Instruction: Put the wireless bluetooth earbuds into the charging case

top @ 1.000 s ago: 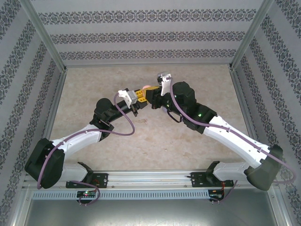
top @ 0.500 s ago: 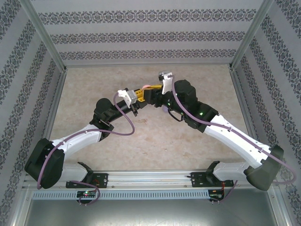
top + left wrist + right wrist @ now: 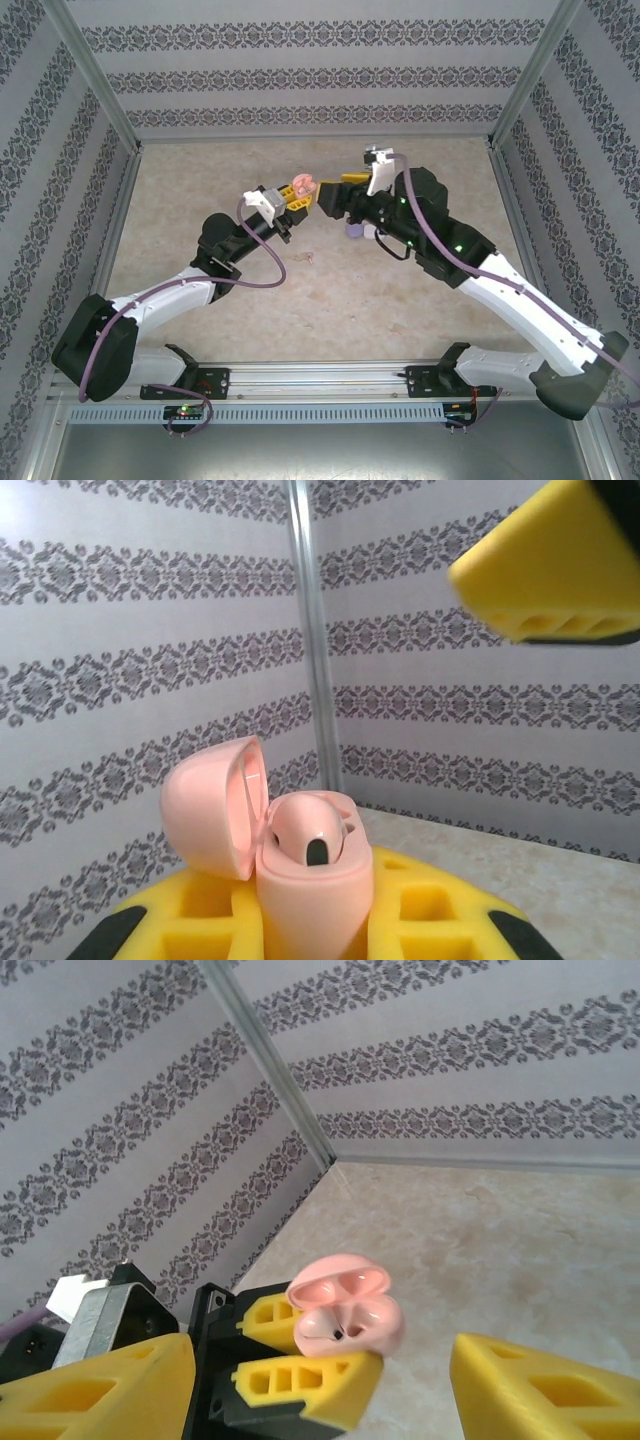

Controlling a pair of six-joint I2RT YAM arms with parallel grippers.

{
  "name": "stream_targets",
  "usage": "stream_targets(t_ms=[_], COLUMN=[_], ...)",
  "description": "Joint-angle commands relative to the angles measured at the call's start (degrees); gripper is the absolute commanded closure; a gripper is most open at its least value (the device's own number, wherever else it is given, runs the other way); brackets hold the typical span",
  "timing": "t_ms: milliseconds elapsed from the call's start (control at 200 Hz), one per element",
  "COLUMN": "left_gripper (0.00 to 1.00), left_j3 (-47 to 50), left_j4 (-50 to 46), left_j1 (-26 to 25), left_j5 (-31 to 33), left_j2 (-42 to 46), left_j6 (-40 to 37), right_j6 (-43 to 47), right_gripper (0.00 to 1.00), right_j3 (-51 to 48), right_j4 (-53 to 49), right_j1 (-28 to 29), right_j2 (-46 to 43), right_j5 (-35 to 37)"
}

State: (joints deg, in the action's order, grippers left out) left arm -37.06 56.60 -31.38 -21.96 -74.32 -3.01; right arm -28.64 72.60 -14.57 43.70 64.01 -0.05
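A pink charging case (image 3: pixel 305 182) stands upright with its lid flipped open, and my left gripper (image 3: pixel 297 197) is shut on its body. In the left wrist view the case (image 3: pixel 312 890) rises between the yellow pads (image 3: pixel 190 920), with one pinkish earbud (image 3: pixel 310 835) seated in it, beside the open lid (image 3: pixel 212 805). My right gripper (image 3: pixel 341 190) hangs open just right of the case, nothing between its fingers. In the right wrist view its gripper (image 3: pixel 322 1365) frames the case (image 3: pixel 350 1320) from a short distance, with its yellow fingers (image 3: pixel 540 1390) at the bottom corners.
A small purple item (image 3: pixel 353 229) lies on the table under the right wrist. A tiny pale piece (image 3: pixel 310 258) lies nearer the arms. Patterned walls and metal posts (image 3: pixel 100 90) close the beige table (image 3: pixel 200 180) on three sides.
My right gripper has opened and drawn back to the right, away from the case. The left gripper still holds the case and has shifted only slightly.
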Motion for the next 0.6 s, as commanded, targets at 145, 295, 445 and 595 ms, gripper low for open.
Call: stream_targets(t_ms=[145, 295, 445, 595], left_gripper=[1.00, 1.00, 1.00, 1.00], left_j3=[3.39, 5.57, 7.32, 8.90], left_j4=[3.67, 3.70, 3.44, 3.08], left_j1=[1.58, 2.48, 2.85, 3.16], left_j5=[6.68, 9.46, 11.24, 12.31], left_j2=[6.78, 9.80, 12.49, 14.83], left_j6=[-0.21, 0.70, 1.14, 1.26], right_j6=[-6.42, -8.30, -9.10, -8.32], right_gripper=[0.30, 0.32, 0.36, 0.40], right_j3=[-7.61, -10.38, -8.13, -2.82], right_j4=[-9.65, -9.67, -10.83, -13.33], right_j1=[-5.85, -7.02, -6.55, -4.92], right_j2=[2.19, 10.19, 21.53, 33.49], right_j5=[2.03, 0.22, -2.04, -2.04])
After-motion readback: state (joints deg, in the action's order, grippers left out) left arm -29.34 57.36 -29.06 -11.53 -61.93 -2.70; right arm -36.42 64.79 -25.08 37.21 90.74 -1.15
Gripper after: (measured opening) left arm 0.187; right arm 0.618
